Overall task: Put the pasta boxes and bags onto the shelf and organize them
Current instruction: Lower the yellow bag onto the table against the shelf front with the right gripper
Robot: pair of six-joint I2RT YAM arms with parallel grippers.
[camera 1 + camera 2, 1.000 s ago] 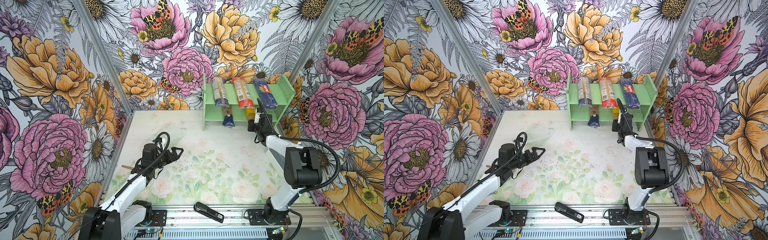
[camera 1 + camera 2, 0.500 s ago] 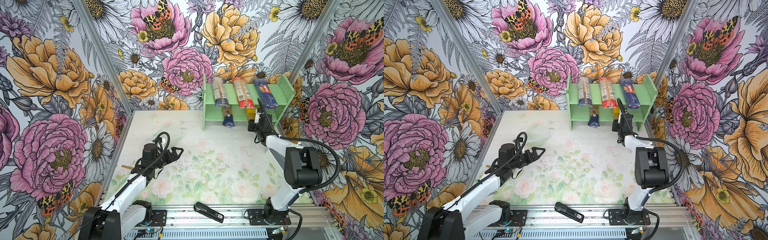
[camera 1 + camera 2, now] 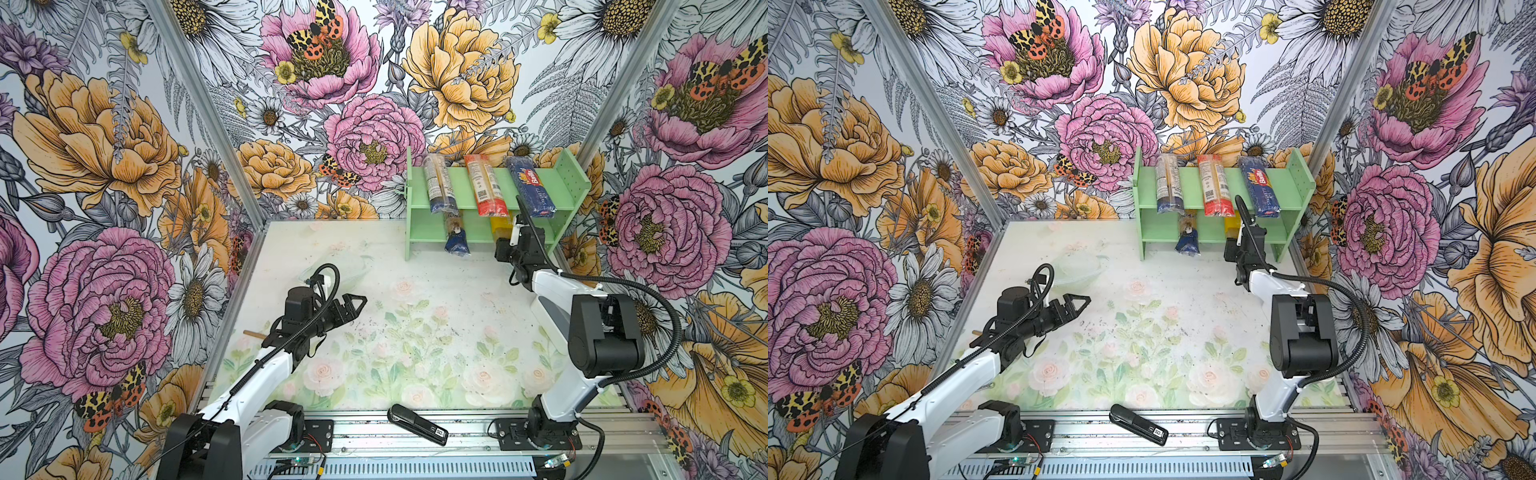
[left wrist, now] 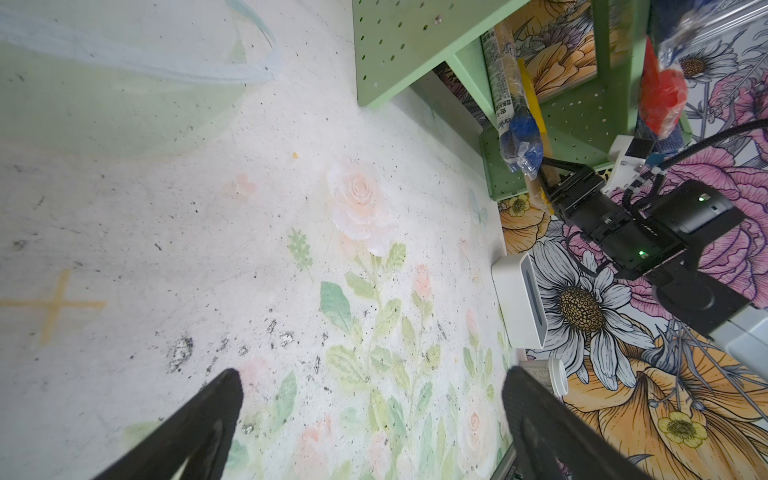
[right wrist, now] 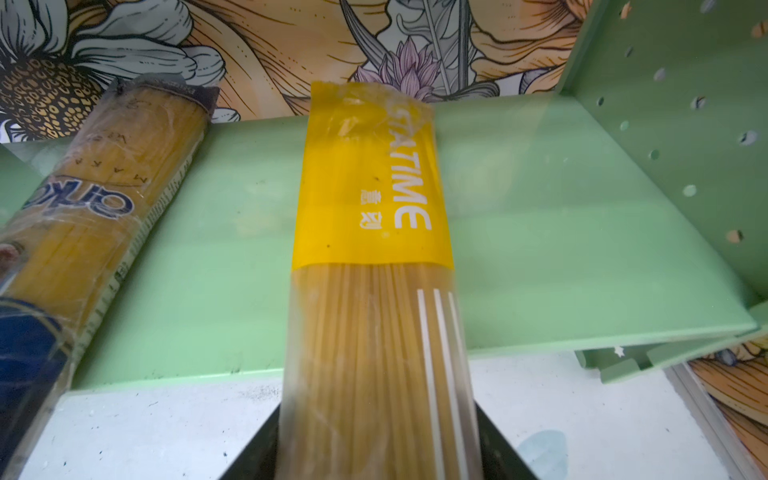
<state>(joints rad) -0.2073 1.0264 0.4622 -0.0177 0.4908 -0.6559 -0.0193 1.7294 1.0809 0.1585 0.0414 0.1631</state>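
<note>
- The shelf (image 3: 459,187) stands at the far right of the bench (image 3: 415,332), close to the back wall.
- Top tier, left to right: a clear pack with a dark-blue end (image 3: 438,185), a red-ended pack (image 3: 484,189) and a dark blue box (image 3: 532,187). All three lie front to back, apart from one another, with their near ends overhanging the front edge.
- Lower tier, left: a blue-and-gold pack (image 3: 455,239) lies with its near end past the front edge.
- Lower tier, right of it and apart from it: the yellow pack (image 5: 370,208) lies flat on the board. Its far end is near the back edge and its near end projects over the bench.
- The right gripper (image 5: 378,436) is at the front of the lower tier, with one jaw on each side of the yellow pack's near end. Whether the jaws clamp the pack or stand just clear of it cannot be determined.
- The left gripper (image 4: 372,374) hovers above the left-centre of the bench, well apart from the shelf. Its jaws are spread apart and hold nothing.
- A black stapler-like object (image 3: 417,424) lies on the near rail.
</note>
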